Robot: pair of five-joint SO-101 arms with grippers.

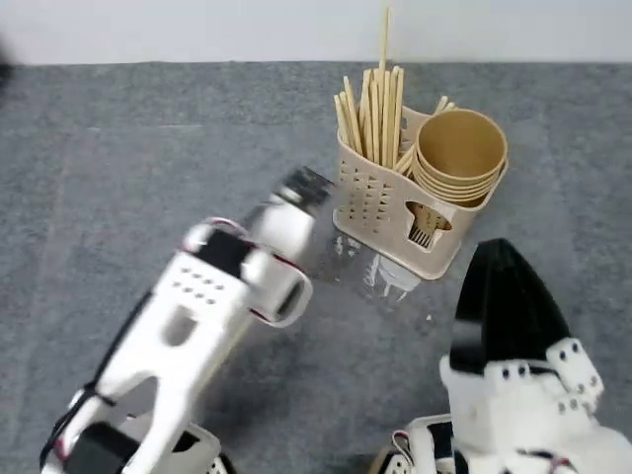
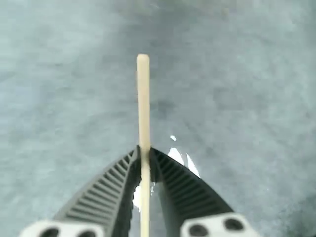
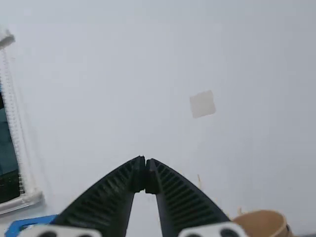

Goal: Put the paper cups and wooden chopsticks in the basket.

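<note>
Firstly, table (image 1: 118, 178): a grey, felt-like surface that runs back to a pale wall.
Left arm (image 1: 188, 316): white, rising from the near left corner and slanting toward the basket; its front end is blurred in the high view.
Right arm (image 1: 523, 395): white body at the near right corner, with its black pincer pointing up, just in front of the basket's cup side.
Basket (image 1: 370, 197): beige plastic with slotted walls and two compartments, standing upright near the far middle of the table.
Paper cups (image 1: 461, 148): a nested tan stack sitting in the basket's right compartment, mouth upward.
Bundle of chopsticks (image 1: 375, 109): pale wooden sticks standing on end in the basket's left compartment, fanned slightly, one reaching higher than the rest.
Left gripper (image 2: 144, 153): the ribbed black jaws are pinched narrow around a single stick, held over the grey table.
Held chopstick (image 2: 143, 98): a light wooden stick clamped between those jaws, its rounded end jutting well past the tips.
Right gripper (image 3: 145, 165): jaws pressed together tip to tip with nothing between them, facing the wall (image 3: 98, 74).
Clear wrapper (image 1: 385, 275): crumpled transparent film lying on the table, touching the basket's near side.
Pale square (image 3: 202, 103): a small patch stuck to the wall.
</note>
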